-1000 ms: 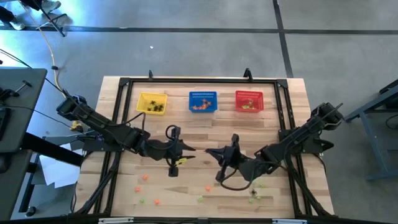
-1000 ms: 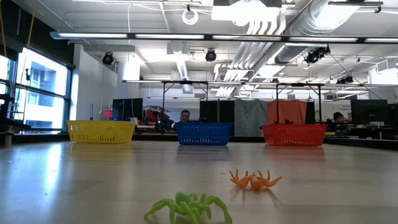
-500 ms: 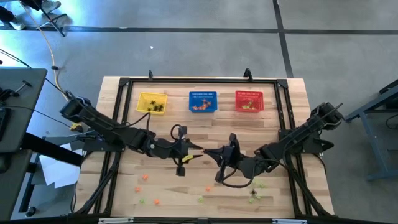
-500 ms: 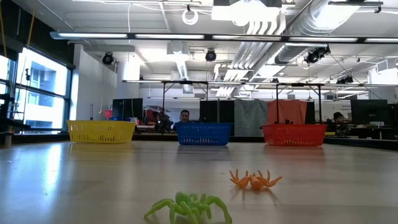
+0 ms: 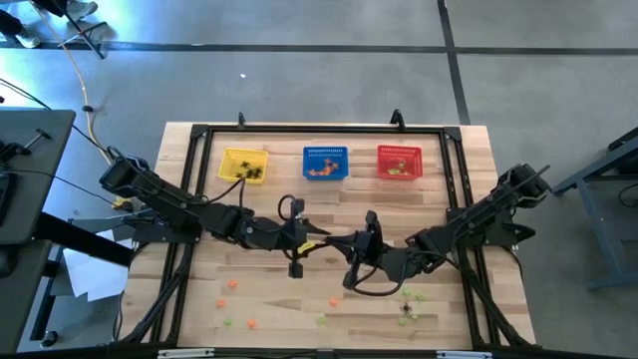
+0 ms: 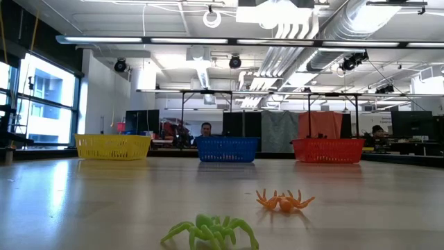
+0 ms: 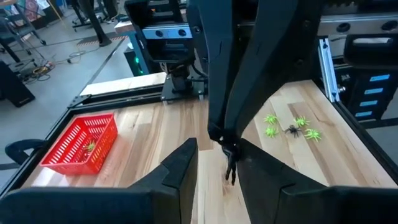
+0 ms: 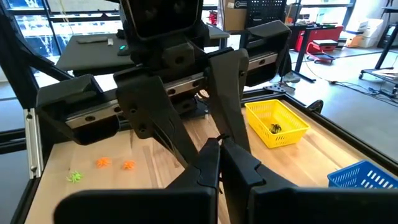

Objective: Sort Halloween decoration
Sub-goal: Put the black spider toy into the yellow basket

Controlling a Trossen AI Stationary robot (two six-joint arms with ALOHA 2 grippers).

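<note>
Above the middle of the table my right gripper (image 5: pixel 337 240) is shut on a tiny black trinket (image 7: pixel 231 167); the left wrist view shows it between my left fingers. My left gripper (image 5: pixel 317 236) faces it, open, one finger (image 7: pixel 181 169) on each side of the trinket; I cannot tell whether they touch it. Loose orange trinkets (image 5: pixel 231 284) and green ones (image 5: pixel 414 294) lie on the near part of the table. In the low view a green spider (image 6: pixel 211 231) rests on its legs and an orange one (image 6: pixel 284 201) on its back; neither gripper shows there. My right gripper pinches the black trinket's upper end (image 7: pixel 229 149) between its two fingertips. The fingers come from the table's right, slanting down. The trinket hangs below the tips, lifted clear of the table.
Three mesh baskets stand in a row along the far side: yellow (image 5: pixel 243 166), blue (image 5: pixel 325 163) and red (image 5: pixel 399 161), each with trinkets inside. A black trinket (image 5: pixel 406 309) lies among green ones near the right front. A black frame (image 5: pixel 319 128) runs around the table.
My left gripper has moved toward the table's right, closing on my right gripper, until its fingers stand around the right fingertips. My right gripper has kept almost still.
</note>
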